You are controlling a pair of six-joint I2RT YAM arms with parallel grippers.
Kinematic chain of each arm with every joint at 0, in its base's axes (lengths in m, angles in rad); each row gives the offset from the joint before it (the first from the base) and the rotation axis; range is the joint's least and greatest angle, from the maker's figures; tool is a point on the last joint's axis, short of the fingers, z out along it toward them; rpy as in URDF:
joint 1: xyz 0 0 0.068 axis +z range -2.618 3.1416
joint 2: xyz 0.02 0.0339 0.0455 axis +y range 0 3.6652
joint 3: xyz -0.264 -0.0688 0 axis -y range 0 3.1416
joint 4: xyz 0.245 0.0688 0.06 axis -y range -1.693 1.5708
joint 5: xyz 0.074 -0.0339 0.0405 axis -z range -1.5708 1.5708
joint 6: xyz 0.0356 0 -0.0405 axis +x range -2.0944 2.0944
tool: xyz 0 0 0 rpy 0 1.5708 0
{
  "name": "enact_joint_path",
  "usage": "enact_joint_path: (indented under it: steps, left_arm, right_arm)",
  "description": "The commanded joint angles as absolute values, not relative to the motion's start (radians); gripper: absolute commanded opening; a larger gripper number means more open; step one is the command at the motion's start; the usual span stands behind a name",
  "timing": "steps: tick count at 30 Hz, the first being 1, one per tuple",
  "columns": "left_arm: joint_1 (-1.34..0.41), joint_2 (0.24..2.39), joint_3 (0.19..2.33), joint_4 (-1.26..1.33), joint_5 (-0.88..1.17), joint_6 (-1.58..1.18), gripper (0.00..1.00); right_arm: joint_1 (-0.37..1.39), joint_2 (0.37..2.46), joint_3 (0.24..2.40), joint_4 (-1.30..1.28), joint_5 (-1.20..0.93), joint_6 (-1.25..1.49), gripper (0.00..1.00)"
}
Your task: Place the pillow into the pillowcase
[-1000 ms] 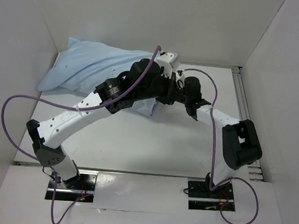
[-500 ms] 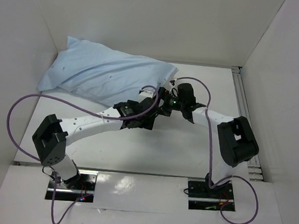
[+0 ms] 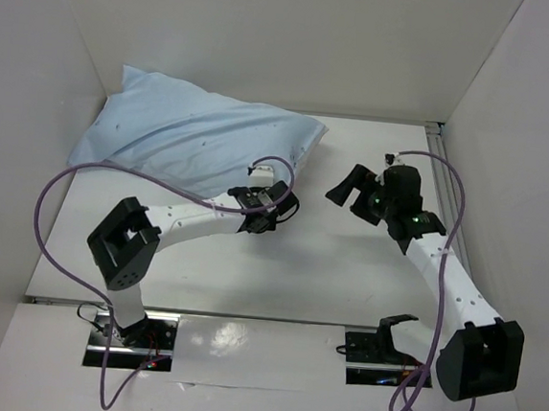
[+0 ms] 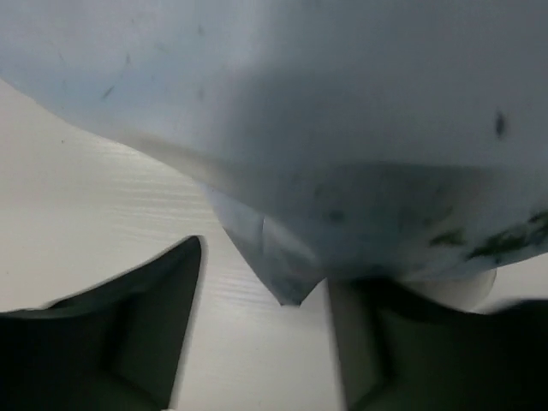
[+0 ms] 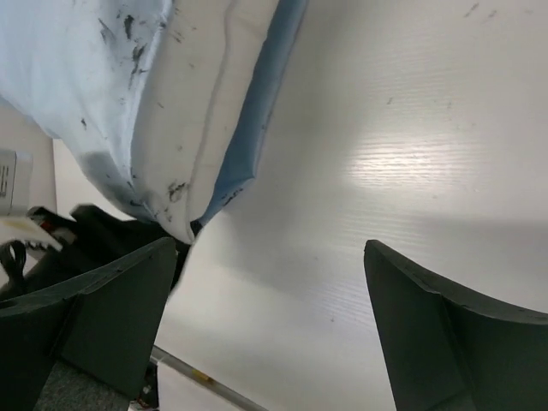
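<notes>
The pale blue pillowcase (image 3: pixel 194 136) lies plump at the back left of the table, its open end facing right. In the right wrist view the white pillow (image 5: pixel 193 103) shows inside that open end, framed by the blue hem (image 5: pixel 261 103). My left gripper (image 3: pixel 279 204) sits just in front of the case's near right corner, open. A limp blue corner (image 4: pixel 287 270) hangs ahead of its jaws, untouched. My right gripper (image 3: pixel 350 195) hovers right of the open end, open wide with only bare table between its fingers (image 5: pixel 103 312).
White walls enclose the table (image 3: pixel 327 268) on the left, back and right. A metal rail (image 3: pixel 450 197) runs along the right edge. Purple cables (image 3: pixel 59 196) loop off both arms. My left arm's elbow (image 3: pixel 122 245) sits low at the near left.
Both grippers have opened and let go of the pillowcase's open end. Both arms have drawn back, the right one swinging out to the right. The case's end has settled on the table.
</notes>
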State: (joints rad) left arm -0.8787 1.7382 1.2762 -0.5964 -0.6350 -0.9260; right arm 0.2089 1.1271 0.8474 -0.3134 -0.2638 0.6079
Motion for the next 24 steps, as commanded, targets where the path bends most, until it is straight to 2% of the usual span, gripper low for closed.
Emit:
enact_joint_path:
  steps: [1, 2, 3, 4, 7, 10, 11, 14, 15, 22, 24]
  left_arm:
    - [-0.836, 1.787, 1.342, -0.61, -0.68, -0.969, 0.62]
    - [-0.827, 1.787, 1.353, -0.632, -0.68, -0.979, 0.5]
    - [-0.816, 1.787, 1.353, -0.652, -0.68, -0.988, 0.34]
    - [-0.816, 1.761, 1.353, -0.684, -0.68, -1.008, 0.0]
    - [-0.796, 1.66, 1.281, -0.698, -0.649, -1.032, 0.0]
    - [-0.775, 1.467, 1.162, -0.718, -0.608, -1.055, 0.0]
    - [-0.759, 1.375, 1.119, -0.741, -0.595, -1.081, 0.0]
    - [-0.749, 1.267, 1.077, -0.75, -0.555, -1.091, 0.0]
    - [-0.749, 1.225, 1.077, -0.75, -0.555, -1.091, 0.0]
    - [-0.739, 1.224, 1.149, -0.902, -0.589, -1.127, 0.0]
    - [-0.729, 1.233, 1.16, -0.92, -0.607, -1.138, 0.0]
  right_arm:
    - [0.169, 1.092, 0.822, -0.402, -0.218, 0.581, 0.97]
    - [0.169, 1.092, 0.822, -0.402, -0.218, 0.581, 0.97]
    - [0.157, 1.092, 0.822, -0.402, -0.23, 0.571, 0.97]
    - [0.156, 1.092, 0.822, -0.391, -0.241, 0.571, 0.97]
    - [0.156, 1.127, 0.831, -0.354, -0.271, 0.546, 0.97]
    - [0.167, 1.187, 0.856, -0.336, -0.272, 0.503, 0.83]
    - [0.181, 1.206, 0.87, -0.336, -0.211, 0.488, 0.79]
    - [0.244, 1.278, 0.87, -0.307, -0.134, 0.445, 0.79]
    - [0.256, 1.293, 0.852, -0.278, -0.168, 0.425, 0.79]
    - [0.324, 1.348, 0.701, 0.07, -0.152, 0.408, 0.8]
    - [0.324, 1.377, 0.654, 0.253, -0.205, 0.396, 0.75]
